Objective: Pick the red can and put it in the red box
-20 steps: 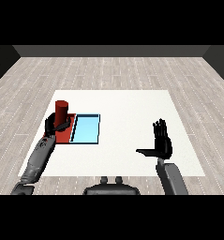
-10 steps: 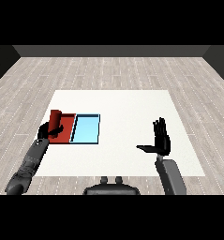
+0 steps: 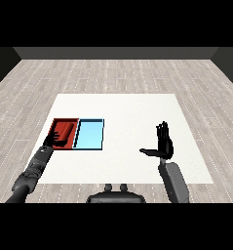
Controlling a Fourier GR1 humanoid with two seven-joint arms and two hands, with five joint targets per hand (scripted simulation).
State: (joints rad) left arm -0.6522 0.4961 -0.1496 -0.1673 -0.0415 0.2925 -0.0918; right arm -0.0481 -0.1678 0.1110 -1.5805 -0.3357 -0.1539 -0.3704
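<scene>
The red can [image 3: 67, 130] lies tilted inside the red tray [image 3: 56, 124], which sits at the table's left beside the light blue tray [image 3: 90, 134]. My left hand [image 3: 53, 140] rests at the red tray's near left corner, just below the can, with its fingers against the can's lower part. My right hand [image 3: 163, 144] is raised above the table's right side, open, fingers straight up and thumb pointing left, holding nothing.
The white table [image 3: 132, 112] stretches wide between the trays and my right hand. Its left edge runs close to the red tray. Grey wood floor surrounds the table.
My left hand moved the can down and to the right from above the tray's left edge into the red tray, then let it go. The right hand moved a little to the left and away from me.
</scene>
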